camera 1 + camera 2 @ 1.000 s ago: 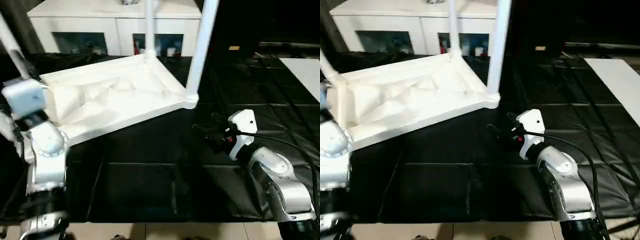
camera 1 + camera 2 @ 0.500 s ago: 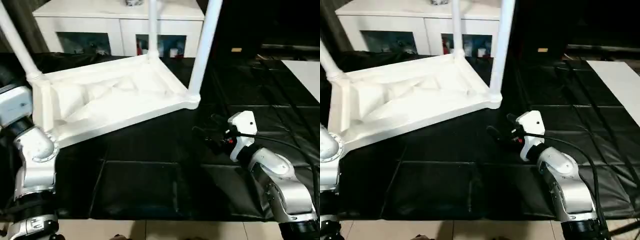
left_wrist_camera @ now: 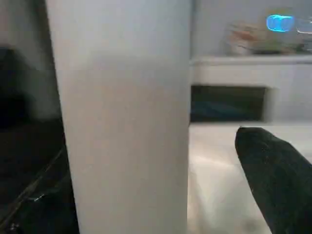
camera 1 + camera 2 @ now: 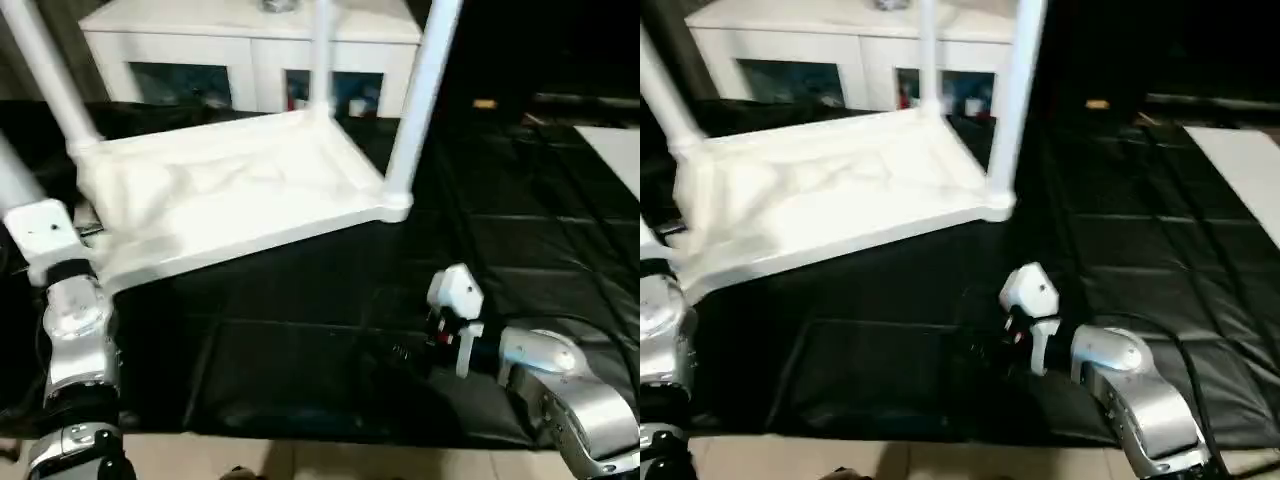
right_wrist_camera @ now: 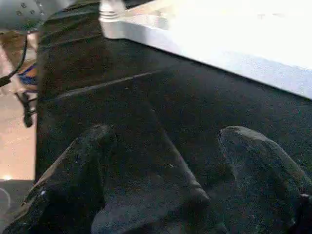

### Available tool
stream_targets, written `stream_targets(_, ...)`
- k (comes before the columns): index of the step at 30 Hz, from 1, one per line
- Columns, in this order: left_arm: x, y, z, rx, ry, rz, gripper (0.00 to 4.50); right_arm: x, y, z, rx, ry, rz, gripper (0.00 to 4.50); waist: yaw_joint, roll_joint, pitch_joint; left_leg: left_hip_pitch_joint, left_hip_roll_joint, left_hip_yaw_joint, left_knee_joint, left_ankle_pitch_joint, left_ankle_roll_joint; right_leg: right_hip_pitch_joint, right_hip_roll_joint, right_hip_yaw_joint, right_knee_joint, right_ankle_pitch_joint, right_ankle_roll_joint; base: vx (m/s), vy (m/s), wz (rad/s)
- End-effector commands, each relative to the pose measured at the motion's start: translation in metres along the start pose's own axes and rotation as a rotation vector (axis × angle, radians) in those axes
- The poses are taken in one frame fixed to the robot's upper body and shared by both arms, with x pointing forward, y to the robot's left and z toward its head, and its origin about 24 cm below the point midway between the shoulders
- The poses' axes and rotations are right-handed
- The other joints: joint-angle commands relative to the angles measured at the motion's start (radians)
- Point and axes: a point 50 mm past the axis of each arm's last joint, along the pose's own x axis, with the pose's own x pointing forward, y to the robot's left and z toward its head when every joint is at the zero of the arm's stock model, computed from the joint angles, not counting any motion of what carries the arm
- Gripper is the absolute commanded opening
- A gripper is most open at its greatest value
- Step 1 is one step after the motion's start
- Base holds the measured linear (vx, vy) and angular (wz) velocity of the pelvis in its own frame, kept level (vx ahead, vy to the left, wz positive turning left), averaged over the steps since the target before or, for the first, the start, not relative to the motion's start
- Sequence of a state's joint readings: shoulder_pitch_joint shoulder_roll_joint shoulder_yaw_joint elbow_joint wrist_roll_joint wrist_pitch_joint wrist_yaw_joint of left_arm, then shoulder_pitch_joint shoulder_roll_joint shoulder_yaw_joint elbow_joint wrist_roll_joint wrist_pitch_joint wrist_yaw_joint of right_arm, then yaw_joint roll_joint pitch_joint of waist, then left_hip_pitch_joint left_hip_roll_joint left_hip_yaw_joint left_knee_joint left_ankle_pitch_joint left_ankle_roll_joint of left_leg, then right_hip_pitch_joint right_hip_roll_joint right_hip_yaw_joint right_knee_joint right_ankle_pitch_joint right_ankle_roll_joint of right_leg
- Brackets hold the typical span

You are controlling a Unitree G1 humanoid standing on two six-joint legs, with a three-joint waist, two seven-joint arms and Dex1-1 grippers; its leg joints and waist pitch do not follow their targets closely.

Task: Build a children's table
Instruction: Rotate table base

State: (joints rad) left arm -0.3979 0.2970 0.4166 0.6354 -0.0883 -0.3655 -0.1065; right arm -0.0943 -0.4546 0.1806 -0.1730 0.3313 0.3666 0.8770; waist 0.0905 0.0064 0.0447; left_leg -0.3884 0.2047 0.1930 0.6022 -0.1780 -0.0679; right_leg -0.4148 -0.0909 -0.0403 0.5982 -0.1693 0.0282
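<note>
- Tabletop (image 4: 230,195) upside down, legs up.
- Left tool (image 3: 204,195) open around near-left leg (image 3: 122,122): close squarely, seat it straight.
- Right tool (image 5: 165,180) open, empty, over desk (image 4: 300,350).

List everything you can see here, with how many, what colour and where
tabletop: 1, white, upside down on the black mat
legs: 4, white, standing up from the tabletop's corners
mat: 1, black, covering the work surface
cabinet: 1, white, behind the tabletop
flat board: 1, white, far right on the mat
left gripper: 1, black fingers, open beside the near left leg
right gripper: 1, black fingers, open, empty, over the mat
</note>
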Motion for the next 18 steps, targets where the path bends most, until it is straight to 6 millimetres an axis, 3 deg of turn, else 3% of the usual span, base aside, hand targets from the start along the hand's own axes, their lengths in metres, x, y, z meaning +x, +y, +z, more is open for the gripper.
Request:
stream_targets(1, -0.017, -0.037, -0.022, -0.117, 0.153, -0.362, 4.49, 0.002, -0.010, 0.002, -0.030, -0.005, -0.066, 3.81, -0.005, 0.001, -0.053, 0.034, 0.022, -0.016, -0.087, -0.411, -0.013, 0.013, -0.040, 0.028, -0.088, -0.408, -0.134, 0.000, 0.000, 0.00)
stream_targets(2, -0.022, -0.043, -0.025, -0.125, 0.174, -0.446, 4.49, 0.002, -0.014, 0.000, -0.034, 0.008, -0.107, 3.81, -0.006, 0.000, -0.048, 0.034, 0.022, -0.016, -0.090, -0.438, -0.022, 0.006, -0.037, 0.028, -0.093, -0.447, -0.133, 0.000, 0.000, 0.00)
stream_targets(3, -0.022, -0.043, -0.025, -0.125, 0.174, -0.446, 4.49, 0.002, -0.014, 0.000, -0.034, 0.008, -0.107, 3.81, -0.004, 0.001, -0.049, 0.041, 0.022, -0.015, -0.088, -0.454, -0.028, 0.002, -0.037, 0.029, -0.095, -0.461, -0.128, 0.000, 0.000, 0.00)
stream_targets(4, -0.034, -0.054, -0.030, -0.126, 0.228, -0.626, 4.49, 0.000, -0.024, -0.003, -0.049, 0.047, -0.197, 3.81, -0.001, 0.006, -0.045, 0.054, 0.023, -0.013, -0.086, -0.495, -0.036, -0.008, -0.034, 0.030, -0.104, -0.484, -0.119, 0.000, 0.000, 0.00)
stream_targets(5, -0.034, -0.054, -0.030, -0.126, 0.228, -0.626, 4.49, 0.000, -0.024, -0.003, -0.049, 0.047, -0.197, 3.81, -0.002, 0.006, -0.042, 0.050, 0.023, -0.017, -0.093, -0.511, -0.045, -0.004, -0.036, 0.030, -0.106, -0.511, -0.110, 0.000, 0.000, 0.00)
stream_targets(7, -0.059, -0.069, -0.035, -0.143, 0.321, -0.923, 4.49, -0.005, -0.042, -0.006, -0.051, 0.078, -0.347, 3.81, -0.006, 0.006, -0.043, 0.044, 0.022, -0.021, -0.100, -0.526, -0.053, 0.003, -0.036, 0.027, -0.107, -0.523, -0.094, 0.000, 0.000, 0.00)
stream_targets(8, -0.062, -0.072, -0.035, -0.148, 0.330, -0.962, 4.49, -0.006, -0.044, -0.005, -0.049, 0.075, -0.362, 3.81, -0.006, 0.009, -0.043, 0.045, 0.025, -0.025, -0.105, -0.529, -0.059, 0.006, -0.043, 0.028, -0.106, -0.527, -0.096, 0.000, 0.000, 0.00)
stream_targets(9, -0.063, -0.073, -0.035, -0.152, 0.335, -0.980, 4.49, -0.006, -0.045, -0.005, -0.048, 0.073, -0.368, 3.81, -0.009, 0.009, -0.039, 0.045, 0.025, -0.023, -0.107, -0.545, -0.058, 0.004, -0.039, 0.026, -0.110, -0.538, -0.095, 0.000, 0.000, 0.00)
stream_targets(10, -0.072, -0.078, -0.033, -0.178, 0.365, -1.085, 4.49, -0.008, -0.049, -0.002, -0.040, 0.059, -0.403, 3.81, -0.013, 0.007, -0.038, 0.054, 0.022, -0.022, -0.104, -0.575, -0.062, 0.000, -0.037, 0.024, -0.114, -0.560, -0.088, 0.000, 0.000, 0.00)
stream_targets(13, -0.082, -0.096, -0.017, -0.201, 0.373, -1.300, 4.49, -0.012, -0.058, -0.004, -0.042, 0.079, -0.480, 3.81, -0.022, 0.009, -0.040, 0.042, 0.024, -0.028, -0.113, -0.551, -0.059, 0.016, -0.042, 0.023, -0.108, -0.548, -0.091, 0.000, 0.000, 0.00)
stream_targets(15, -0.085, -0.106, -0.009, -0.214, 0.364, -1.372, 4.49, -0.013, -0.061, -0.004, -0.037, 0.082, -0.503, 3.81, -0.024, 0.004, -0.040, 0.041, 0.023, -0.025, -0.111, -0.532, -0.057, 0.016, -0.041, 0.025, -0.109, -0.543, -0.091, 0.000, 0.000, 0.00)
stream_targets(16, -0.086, -0.126, 0.004, -0.223, 0.332, -1.479, 4.49, -0.012, -0.063, -0.006, -0.035, 0.094, -0.520, 3.81, -0.027, 0.005, -0.041, 0.039, 0.022, -0.023, -0.110, -0.518, -0.056, 0.017, -0.042, 0.026, -0.108, -0.535, -0.098, 0.000, 0.000, 0.00)
stream_targets(18, -0.088, -0.138, 0.012, -0.231, 0.318, -1.544, 4.49, -0.013, -0.064, -0.007, -0.032, 0.104, -0.529, 3.81, -0.033, 0.002, -0.042, 0.038, 0.021, -0.021, -0.107, -0.494, -0.051, 0.019, -0.041, 0.026, -0.110, -0.525, -0.101, 0.000, 0.000, 0.00)
